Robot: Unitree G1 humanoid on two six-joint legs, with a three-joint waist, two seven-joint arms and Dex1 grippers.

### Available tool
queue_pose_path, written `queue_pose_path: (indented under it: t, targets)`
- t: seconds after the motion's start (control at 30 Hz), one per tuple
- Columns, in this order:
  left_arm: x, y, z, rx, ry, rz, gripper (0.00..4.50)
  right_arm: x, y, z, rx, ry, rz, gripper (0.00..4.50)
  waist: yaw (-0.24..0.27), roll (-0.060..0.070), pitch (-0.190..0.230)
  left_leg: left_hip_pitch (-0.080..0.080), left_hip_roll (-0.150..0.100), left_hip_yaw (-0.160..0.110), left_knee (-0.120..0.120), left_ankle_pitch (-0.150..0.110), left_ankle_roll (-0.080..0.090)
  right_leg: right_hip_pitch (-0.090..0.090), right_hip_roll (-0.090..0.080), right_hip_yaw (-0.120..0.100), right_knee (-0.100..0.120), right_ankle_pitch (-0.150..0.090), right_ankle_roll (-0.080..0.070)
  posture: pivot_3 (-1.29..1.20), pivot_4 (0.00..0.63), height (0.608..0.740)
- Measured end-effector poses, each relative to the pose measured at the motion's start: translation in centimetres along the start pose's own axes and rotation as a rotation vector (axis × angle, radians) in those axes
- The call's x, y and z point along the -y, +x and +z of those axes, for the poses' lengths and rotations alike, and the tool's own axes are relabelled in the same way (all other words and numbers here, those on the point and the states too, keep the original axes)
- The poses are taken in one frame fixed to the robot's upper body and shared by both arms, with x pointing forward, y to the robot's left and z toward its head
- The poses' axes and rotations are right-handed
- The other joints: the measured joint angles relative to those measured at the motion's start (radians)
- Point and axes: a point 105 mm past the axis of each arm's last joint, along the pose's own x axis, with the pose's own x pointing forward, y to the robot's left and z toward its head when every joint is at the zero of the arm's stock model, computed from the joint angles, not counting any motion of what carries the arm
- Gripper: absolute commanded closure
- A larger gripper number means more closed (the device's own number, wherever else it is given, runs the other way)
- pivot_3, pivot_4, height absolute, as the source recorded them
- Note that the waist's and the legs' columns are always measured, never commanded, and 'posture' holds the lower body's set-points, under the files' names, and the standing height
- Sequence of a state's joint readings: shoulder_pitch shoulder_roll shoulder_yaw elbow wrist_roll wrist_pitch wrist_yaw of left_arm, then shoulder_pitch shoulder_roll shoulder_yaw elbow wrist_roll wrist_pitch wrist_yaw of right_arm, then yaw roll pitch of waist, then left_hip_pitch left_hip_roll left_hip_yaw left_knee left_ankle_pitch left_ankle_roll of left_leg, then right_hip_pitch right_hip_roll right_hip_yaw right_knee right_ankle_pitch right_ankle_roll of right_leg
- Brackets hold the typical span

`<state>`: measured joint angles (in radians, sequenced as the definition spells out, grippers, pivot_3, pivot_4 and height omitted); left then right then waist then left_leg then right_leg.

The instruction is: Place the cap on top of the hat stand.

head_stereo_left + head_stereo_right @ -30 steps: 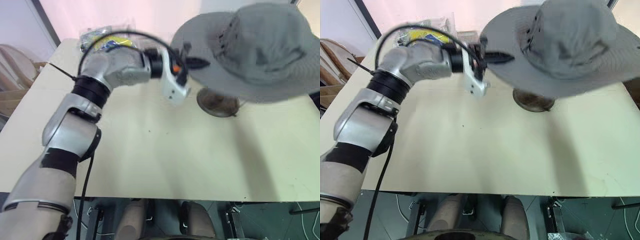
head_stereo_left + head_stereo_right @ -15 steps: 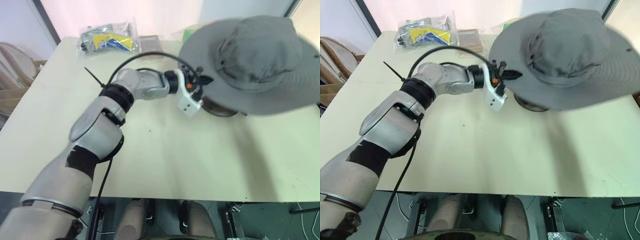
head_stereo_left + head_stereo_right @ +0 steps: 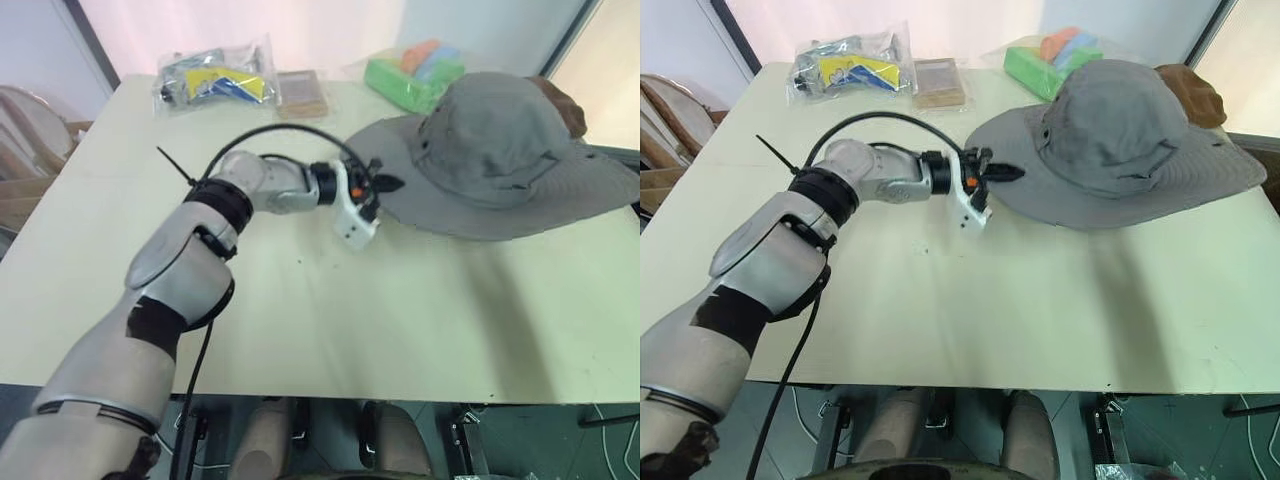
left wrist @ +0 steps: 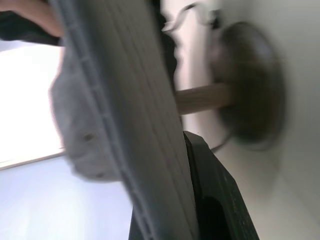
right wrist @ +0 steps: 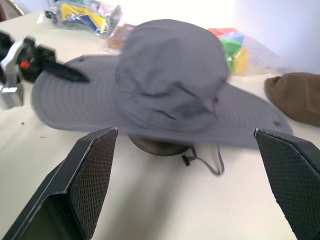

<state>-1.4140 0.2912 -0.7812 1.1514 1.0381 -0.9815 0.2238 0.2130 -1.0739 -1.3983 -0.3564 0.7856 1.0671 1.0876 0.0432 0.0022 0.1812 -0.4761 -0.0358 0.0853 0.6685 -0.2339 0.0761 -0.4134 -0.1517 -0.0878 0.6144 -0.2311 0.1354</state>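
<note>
Now I see my left gripper's fingers (image 3: 1002,172) pinching the one grey cap's (image 3: 1120,140) brim edge, crown up on the single hat stand (image 4: 245,97), whose stem and base my left wrist view shows beyond those fingers, while my right gripper's fingers (image 5: 90,180) stand wide.

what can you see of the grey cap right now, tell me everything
The cap is a large grey fabric sun hat with a soft, slightly creased crown, small dark eyelets and a wide floppy brim stitched in rings. It sits crown-up over the hat stand, whose dark base shows under the brim beside a dangling chin cord. The brim droops toward the table. The left tool is shut on the brim's edge nearest it. A brown cap lies just behind it.
</note>
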Motion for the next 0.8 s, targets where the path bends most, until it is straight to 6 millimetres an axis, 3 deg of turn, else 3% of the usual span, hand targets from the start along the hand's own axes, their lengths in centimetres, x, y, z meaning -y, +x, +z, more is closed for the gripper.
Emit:
queue_pose_path:
  t: [0.13, 0.17, 0.23, 0.47, 0.63, 0.8]
  targets:
    - [-0.3, 0.0, 0.2, 0.014, 0.012, 0.007, 4.48, 0.7, -0.6, -0.3, -0.010, 0.015, -0.031, 0.00, -0.003, 0.000, 0.000, 0.000, 0.000, 0.000, 0.000, 0.000, 0.000, 0.000, -0.001, 0.000, 0.000, 0.000, 0.000, 0.00, 0.150, 0.735]
    - [-0.3, 0.1, 0.3, 0.018, 0.015, 0.006, 4.19, 0.8, -0.6, -0.3, -0.006, 0.014, -0.036, 0.00, -0.003, 0.000, 0.000, 0.000, 0.000, 0.000, 0.000, 0.000, 0.000, 0.000, 0.000, 0.000, 0.000, 0.000, 0.000, 0.00, 0.150, 0.735]
    - [-0.3, 0.3, 0.6, 0.033, 0.024, 0.010, 3.52, 1.0, -0.6, -0.3, -0.001, 0.011, -0.037, 0.00, -0.003, 0.000, 0.000, 0.000, 0.000, 0.000, 0.000, 0.000, 0.000, 0.000, 0.000, 0.000, 0.000, 0.000, 0.000, 0.00, 0.150, 0.735]
    - [-0.4, -0.1, 0.7, 0.047, 0.052, 0.023, 0.01, 0.9, -0.1, -0.7, -0.013, 0.005, -0.021, 0.00, -0.004, 0.000, 0.000, 0.000, 0.000, 0.000, 0.000, 0.001, 0.002, 0.000, 0.000, 0.000, 0.000, 0.000, 0.000, 0.00, 0.150, 0.735]
    - [-0.3, -2.1, -0.2, 0.048, 0.120, 0.013, 0.01, 0.9, 0.5, -1.2, -0.033, 0.010, -0.001, 0.00, -0.004, 0.001, 0.000, 0.000, 0.000, 0.000, 0.000, 0.001, 0.001, 0.000, 0.000, 0.000, 0.001, 0.000, 0.000, 0.00, 0.150, 0.735]
    - [-0.1, -6.0, -1.7, 0.018, 0.117, -0.017, 0.01, 1.0, 0.9, -1.6, -0.049, 0.013, 0.019, 0.00, -0.005, 0.001, -0.001, 0.000, 0.000, 0.000, 0.000, 0.000, 0.000, 0.000, 0.000, 0.000, 0.001, 0.000, 0.000, 0.00, 0.150, 0.735]
